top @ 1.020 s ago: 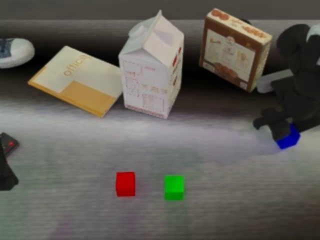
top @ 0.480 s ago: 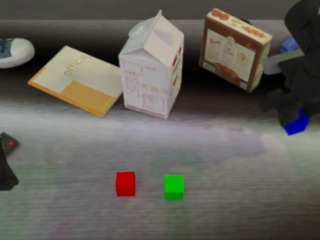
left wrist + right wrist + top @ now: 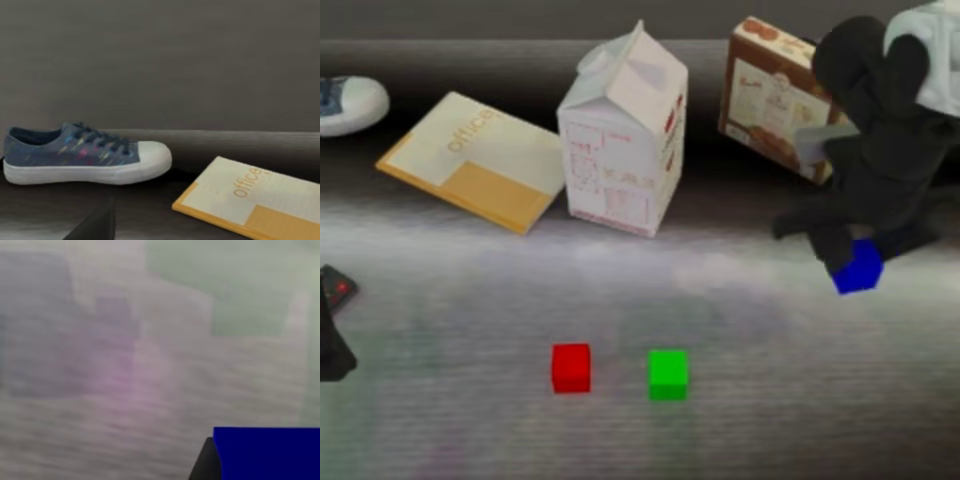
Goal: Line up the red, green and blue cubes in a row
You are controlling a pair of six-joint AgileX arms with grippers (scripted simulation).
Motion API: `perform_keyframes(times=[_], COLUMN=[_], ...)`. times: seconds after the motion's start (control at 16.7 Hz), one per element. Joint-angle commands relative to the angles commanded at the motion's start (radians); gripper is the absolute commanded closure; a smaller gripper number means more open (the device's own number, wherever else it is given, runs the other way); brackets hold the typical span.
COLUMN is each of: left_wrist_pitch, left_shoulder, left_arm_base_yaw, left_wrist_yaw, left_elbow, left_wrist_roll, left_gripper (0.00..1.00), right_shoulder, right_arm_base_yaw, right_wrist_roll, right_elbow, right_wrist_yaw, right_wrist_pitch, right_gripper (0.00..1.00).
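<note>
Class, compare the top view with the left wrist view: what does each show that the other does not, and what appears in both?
Only the top view shows the red cube, green cube, milk carton, brown box and the right end effector holding the blue cube. Only the left wrist view shows the sneaker's dark blue, colour-flecked upper and laces. Both share the sneaker and the yellow "office" book.

Grey table [image 3: 770, 400] (2 cubes [image 3: 571, 367], carton [image 3: 622, 135])
</note>
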Motion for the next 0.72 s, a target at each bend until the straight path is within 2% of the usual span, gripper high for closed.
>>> perform_keyframes(times=[0.36,0.54,0.72], left_wrist_pitch=[0.0,0.0,0.0], left_shoulder=[0.0,0.0,0.0], left_arm_base_yaw=[0.0,0.0,0.0], left_wrist_yaw=[0.0,0.0,0.0], left_elbow=[0.0,0.0,0.0], left_wrist_roll=[0.0,0.0,0.0], left_gripper=[0.0,0.0,0.0], right_shoulder=[-0.075,-0.1,-0.102], right_arm_base_yaw=[0.207,0.263,0.268], right_wrist_roll=[0.388,0.47,0.476], right_elbow=[-0.058,-0.074,-0.075], right_wrist_yaw=[0.012,0.017,0.017], right_wrist_pitch=[-0.015,-0.016,-0.016], right_gripper=[1.0,1.0,1.0])
